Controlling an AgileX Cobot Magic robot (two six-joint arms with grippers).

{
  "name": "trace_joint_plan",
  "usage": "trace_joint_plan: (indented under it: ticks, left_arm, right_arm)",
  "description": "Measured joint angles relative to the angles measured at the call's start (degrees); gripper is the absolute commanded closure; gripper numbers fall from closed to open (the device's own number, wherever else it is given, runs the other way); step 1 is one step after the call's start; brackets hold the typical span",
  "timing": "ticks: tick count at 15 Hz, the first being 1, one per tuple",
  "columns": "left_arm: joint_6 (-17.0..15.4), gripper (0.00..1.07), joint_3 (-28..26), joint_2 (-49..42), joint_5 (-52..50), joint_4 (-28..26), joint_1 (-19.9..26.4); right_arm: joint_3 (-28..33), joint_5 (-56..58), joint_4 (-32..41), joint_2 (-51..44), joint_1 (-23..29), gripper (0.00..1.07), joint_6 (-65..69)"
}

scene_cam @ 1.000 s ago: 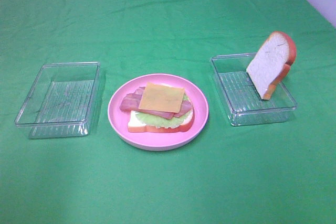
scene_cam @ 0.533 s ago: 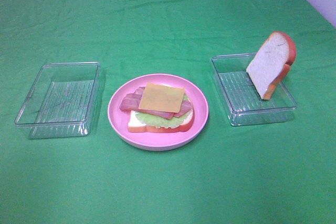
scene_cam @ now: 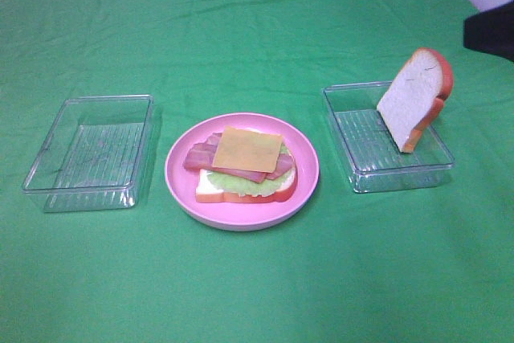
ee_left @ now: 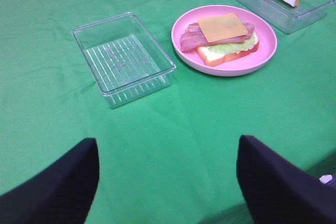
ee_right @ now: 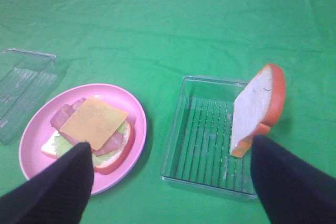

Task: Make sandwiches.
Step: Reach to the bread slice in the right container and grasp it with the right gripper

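Observation:
An open sandwich (scene_cam: 245, 168) lies on the round pink plate (scene_cam: 181, 186): a bread slice, lettuce, bacon strips and a cheese square (scene_cam: 248, 149) on top. It also shows as the sandwich (ee_left: 223, 38) and the sandwich (ee_right: 93, 132) in the wrist views. A second bread slice (scene_cam: 411, 100) stands tilted on the far right rim of the right clear tray (scene_cam: 365, 174); it is the bread slice (ee_right: 254, 108) in the right wrist view. My left gripper (ee_left: 168, 150) is open over bare cloth, well short of the plate. My right gripper (ee_right: 172, 145) is open above and nearer than the right tray (ee_right: 178, 124), holding nothing.
An empty clear tray (scene_cam: 48, 186) sits left of the plate, seen too as the tray (ee_left: 157, 80). A dark part of my right arm (scene_cam: 490, 34) shows at the right edge. Green cloth (scene_cam: 257, 295) covers the table.
A dark part of my right arm has come into the exterior view at the right edge. The sandwich, bread slice and trays have not moved.

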Motion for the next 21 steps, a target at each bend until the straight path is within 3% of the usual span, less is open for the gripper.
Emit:
trace_joint_plan:
  ticks: [4, 8, 10, 11, 16, 21]
  left_arm:
    - [0.00, 0.36, 0.00, 0.00, 0.06, 0.00, 0.00]
    - [0.00, 0.36, 0.40, 0.00, -0.06, 0.00, 0.00]
    - [0.00, 0.36, 0.63, 0.00, -0.06, 0.00, 0.00]
    - [0.00, 0.36, 0.69, 0.00, -0.06, 0.00, 0.00]
    - [0.00, 0.36, 0.69, 0.00, -0.06, 0.00, 0.00]
    - [0.00, 0.36, 0.69, 0.00, -0.06, 0.00, 0.00]
  right_arm:
    - [-15.47, 12.26, -0.34, 18.79, 0.00, 0.35, 1.83]
    - [-32.72, 25.84, -7.39, 33.06, -0.46, 0.35, 7.28]
    - [-40.05, 31.34, -7.39, 38.39, -3.21, 0.35, 7.33]
    - [-46.12, 35.70, -4.47, 43.49, -8.14, 0.35, 6.25]
    - [-54.83, 39.59, 4.01, 53.74, -16.56, 0.31, 1.89]
    - [-62.51, 41.88, 4.07, 63.08, -18.05, 0.29, -0.74]
